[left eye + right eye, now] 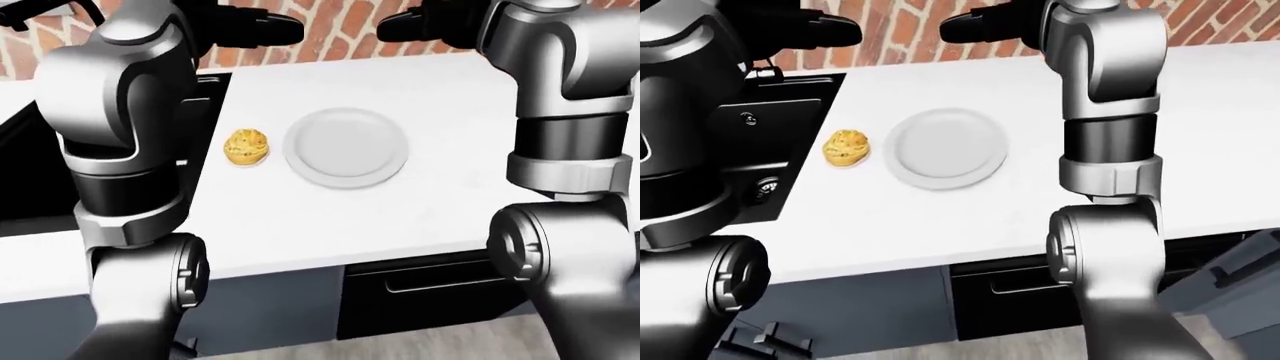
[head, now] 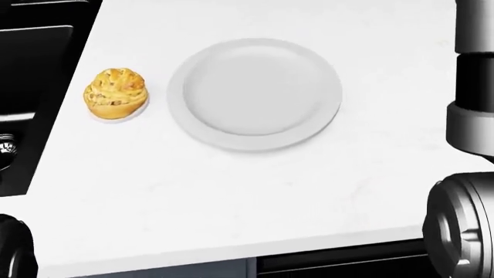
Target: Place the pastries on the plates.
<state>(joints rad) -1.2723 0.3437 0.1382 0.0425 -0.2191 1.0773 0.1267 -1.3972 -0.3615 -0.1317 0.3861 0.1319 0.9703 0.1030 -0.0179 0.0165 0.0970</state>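
A golden puff pastry [image 2: 116, 94] sits on the white counter [image 2: 231, 202], just left of an empty white plate [image 2: 255, 92] and a small gap apart from it. Both arms are raised high above the counter. My left hand [image 1: 262, 28] and right hand [image 1: 408, 24] hang near the brick wall at the top of the left-eye view, their dark fingers stretched toward each other with nothing in them. Both hands are well above and beyond the pastry and plate. The head view shows my right forearm [image 2: 475, 75] at its right edge and a bit of my left arm at its bottom-left corner.
A black sink [image 1: 760, 150] with a round drain [image 1: 765, 189] lies left of the pastry. A brick wall [image 1: 340, 41] backs the counter. Dark drawers [image 1: 430, 289] stand below the counter's near edge.
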